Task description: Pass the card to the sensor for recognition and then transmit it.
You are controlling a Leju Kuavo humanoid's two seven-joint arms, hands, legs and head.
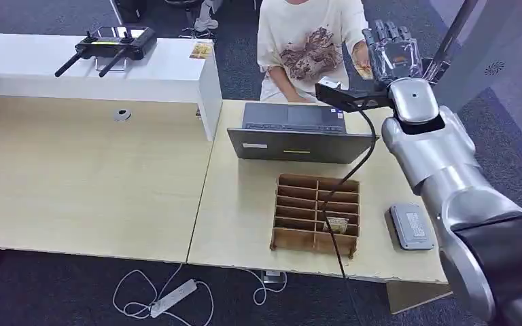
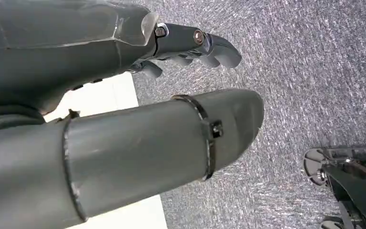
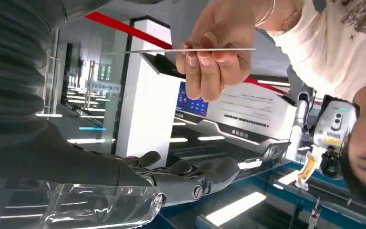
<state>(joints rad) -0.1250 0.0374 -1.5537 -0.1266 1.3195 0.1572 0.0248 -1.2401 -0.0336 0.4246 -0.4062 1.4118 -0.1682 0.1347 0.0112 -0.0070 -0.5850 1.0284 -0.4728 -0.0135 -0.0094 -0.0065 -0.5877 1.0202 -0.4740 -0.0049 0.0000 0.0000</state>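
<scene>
We move our empty, spread right hand toward the thin white card pinched in the person's hand, closing only once it touches our fingers.

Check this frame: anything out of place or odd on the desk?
One thing: a black cable from the right arm's wrist mount drapes across the laptop and the wooden slotted organizer, a snag risk. The rest looks orderly; the person's hand holds the card.
</scene>
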